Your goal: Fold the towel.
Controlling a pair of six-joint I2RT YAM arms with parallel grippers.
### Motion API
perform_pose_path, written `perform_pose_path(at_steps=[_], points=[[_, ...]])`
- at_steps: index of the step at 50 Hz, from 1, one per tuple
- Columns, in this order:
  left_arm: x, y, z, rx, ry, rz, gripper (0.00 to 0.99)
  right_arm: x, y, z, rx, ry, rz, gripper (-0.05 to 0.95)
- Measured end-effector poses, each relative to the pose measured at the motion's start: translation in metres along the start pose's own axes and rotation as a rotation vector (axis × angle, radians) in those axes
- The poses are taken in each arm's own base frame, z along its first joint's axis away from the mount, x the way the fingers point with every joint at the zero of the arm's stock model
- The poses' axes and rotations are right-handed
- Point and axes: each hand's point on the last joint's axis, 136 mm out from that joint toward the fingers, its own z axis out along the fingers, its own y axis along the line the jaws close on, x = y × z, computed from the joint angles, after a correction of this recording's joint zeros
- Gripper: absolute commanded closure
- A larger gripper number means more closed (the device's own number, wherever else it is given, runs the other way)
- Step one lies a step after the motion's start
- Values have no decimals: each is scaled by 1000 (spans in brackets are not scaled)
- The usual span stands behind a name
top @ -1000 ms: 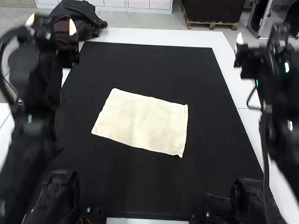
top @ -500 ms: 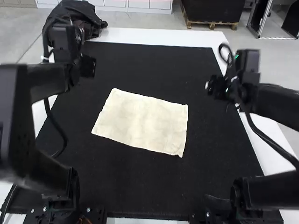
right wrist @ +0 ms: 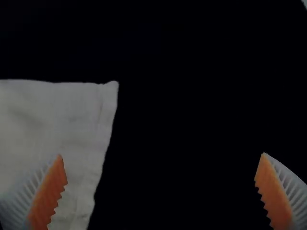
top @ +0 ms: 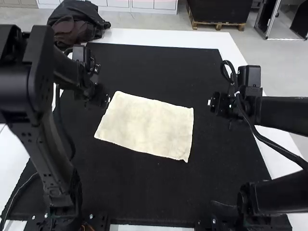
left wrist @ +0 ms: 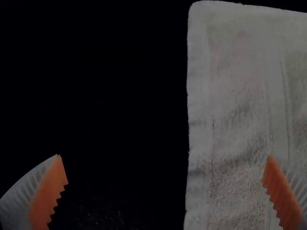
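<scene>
Two arms, a left arm [top: 62, 159] and a right arm [top: 284, 113], stood at the near side with a black mat [top: 159, 192] between them. The mat was lying on a white tabletop [top: 192, 37], and the towel [top: 147, 126] sat around the middle of it, spread out pretty flat and kinda skewed. Its near right corner was closest to the arms, and the near left one was a bit further up.

Past that, the right gripper [top: 211, 103] was off to the right of the towel's far right corner, a little apart from it. Its fingers [right wrist: 50, 191] were spread wide, and from its wrist one of them overlapped the towel. The left gripper [top: 105, 98] was just beside the far left corner, fingers [left wrist: 283, 191] also wide apart, with the towel's side edge running between them in the wrist view. It wasn't touching the cloth. White tabletop bordered the mat's far end.
</scene>
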Motion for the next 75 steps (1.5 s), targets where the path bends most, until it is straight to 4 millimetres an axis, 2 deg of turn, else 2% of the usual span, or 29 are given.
perform_pose_path(at_steps=[9, 14, 21, 34, 48, 55, 60, 68, 75], points=[[-14, -4, 17, 51, -5, -2, 38, 13, 22, 8, -75, 48, -26, -7], [-11, -6, 29, 71, 14, -5, 38, 24, 34, 17, -106, 84, -41, -5], [-2, -8, 48, 86, 41, -13, 38, 35, 39, 30, -123, 124, -43, -3], [-9, -5, 69, 91, 30, -27, 39, 18, 45, 54, -139, 114, -32, -3], [-7, -11, 93, 112, 59, -43, 39, 25, 44, 82, -138, 159, -24, -3], [-11, -22, 95, 129, 57, -31, 39, 29, 45, 94, -140, 176, -22, -3], [-21, -28, 95, 137, 36, -23, 39, 31, 51, 100, -150, 188, -26, -5], [-33, -27, 96, 135, 14, -21, 39, 29, 61, 107, -171, 182, -31, -3], [-24, -29, 105, 140, 38, -27, 39, 32, 63, 113, -176, 188, -22, -3]])
